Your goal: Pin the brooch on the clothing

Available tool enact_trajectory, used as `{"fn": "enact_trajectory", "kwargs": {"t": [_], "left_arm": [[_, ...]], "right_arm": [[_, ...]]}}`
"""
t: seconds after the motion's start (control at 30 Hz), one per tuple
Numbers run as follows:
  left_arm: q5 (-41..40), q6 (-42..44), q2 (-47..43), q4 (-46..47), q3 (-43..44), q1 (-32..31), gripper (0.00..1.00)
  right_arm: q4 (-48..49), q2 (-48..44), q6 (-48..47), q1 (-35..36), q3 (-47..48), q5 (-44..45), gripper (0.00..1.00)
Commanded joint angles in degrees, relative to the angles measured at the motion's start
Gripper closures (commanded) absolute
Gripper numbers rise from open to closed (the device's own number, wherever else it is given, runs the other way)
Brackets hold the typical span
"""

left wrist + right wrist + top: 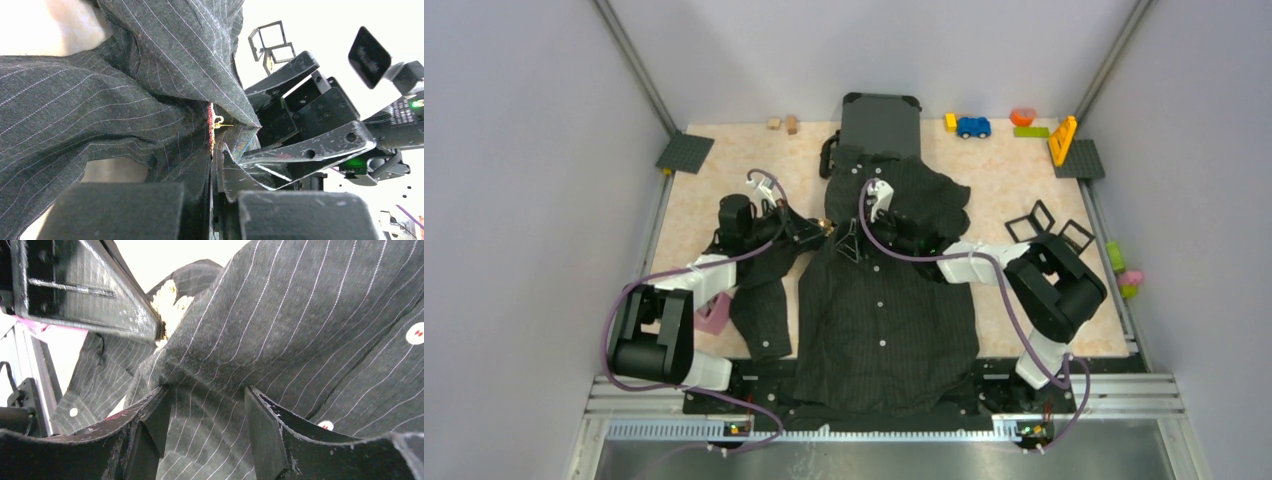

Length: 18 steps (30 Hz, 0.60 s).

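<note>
So, quick rundown. The left pincer (821, 228) is pressed tight together, and it looks like it's got the brooch (211, 131) pinched edge-on right at its tips. From its own camera you mostly see the brooch's reddish rim, plus a little gold pin poking out sideways toward the right pincer (849, 243).

That one sits just beside the left one, the two nearly tip to tip. Its fingers are spread, with a raised ridge of cloth running up between them.

The shirt (884, 310) (black, faint pinstripes, white buttons) lies front-up underneath both pincers. Its collar is on the far side of them, lying over the dark suitcase (880, 120), and its hem is on the near side, by the arm bases. Right around the left pincer's tips the fabric is bunched up, and a fold of it hangs over the brooch from above. The button row runs down the shirt's front on the near side of the right pincer, and one sleeve lies under the left arm.
</note>
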Motion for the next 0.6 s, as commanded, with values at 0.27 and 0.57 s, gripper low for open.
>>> {"fn": "enact_trajectory", "kwargs": {"t": [0.27, 0.57], "left_arm": [[1.18, 0.24, -0.1, 0.47, 2.81, 0.37, 1.0], [1.77, 0.12, 0.68, 0.62, 2.73, 0.34, 1.0]], "right_arm": [[9.29, -3.44, 5.55, 0.9, -3.05, -3.32, 0.46], [11.08, -3.71, 6.95, 0.95, -2.75, -2.18, 0.45]]}}
